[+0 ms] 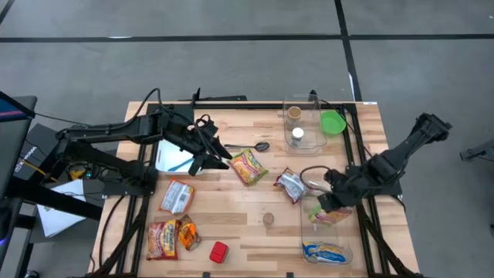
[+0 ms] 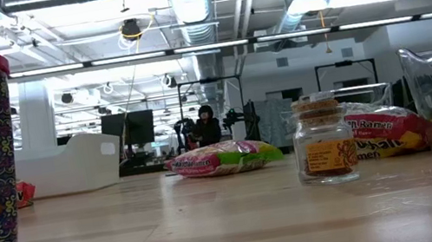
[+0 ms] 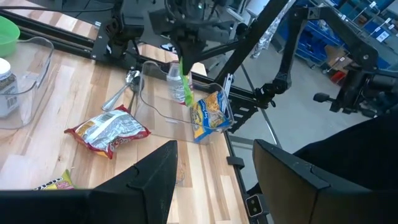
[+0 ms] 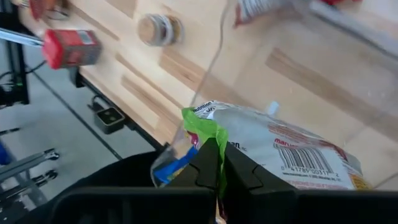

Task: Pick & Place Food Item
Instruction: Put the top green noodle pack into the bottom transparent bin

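Right gripper (image 4: 219,163) has its fingers pinched together on the green-edged noodle packet (image 4: 280,146), which hangs directly beyond the fingertips, above the clear bin (image 1: 328,235). A yellow snack bag (image 1: 326,250) lies inside that bin, below the packet. Beyond the bin's wall sit a cork-lidded jar (image 4: 160,28) and a red can (image 4: 69,47). Left gripper (image 1: 207,158) waits well apart from the bin, fingers spread.
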Available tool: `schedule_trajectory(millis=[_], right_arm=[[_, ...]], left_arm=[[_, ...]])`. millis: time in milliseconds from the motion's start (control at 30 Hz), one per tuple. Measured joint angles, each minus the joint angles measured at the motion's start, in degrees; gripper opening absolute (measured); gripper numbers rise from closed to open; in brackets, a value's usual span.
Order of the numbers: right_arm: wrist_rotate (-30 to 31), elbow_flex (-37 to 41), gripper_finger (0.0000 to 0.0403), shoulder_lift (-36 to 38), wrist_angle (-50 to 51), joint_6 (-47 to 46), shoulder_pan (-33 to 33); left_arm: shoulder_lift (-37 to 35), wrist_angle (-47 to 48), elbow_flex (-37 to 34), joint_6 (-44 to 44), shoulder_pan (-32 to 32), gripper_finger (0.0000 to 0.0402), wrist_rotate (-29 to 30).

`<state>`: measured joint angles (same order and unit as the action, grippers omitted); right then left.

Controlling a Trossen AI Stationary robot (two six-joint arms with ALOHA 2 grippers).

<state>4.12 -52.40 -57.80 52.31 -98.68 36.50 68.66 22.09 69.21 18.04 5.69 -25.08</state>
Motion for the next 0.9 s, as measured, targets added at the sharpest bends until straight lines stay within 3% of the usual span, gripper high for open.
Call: schedule_trajectory(millis=[633,900], right_arm=[[-1.6,-0.1,0.0000,-16.5,-2.0,-6.8,3.7],[-2.6,-4.0,0.0000,-23.1,-0.5,-10.9,5.7]], left_arm=[[0.0,0.0,0.0,-0.2,0.0,0.0204,-0.1],[0.0,0.0,0.0,-1.2,0.0,0.0204,-0.2]])
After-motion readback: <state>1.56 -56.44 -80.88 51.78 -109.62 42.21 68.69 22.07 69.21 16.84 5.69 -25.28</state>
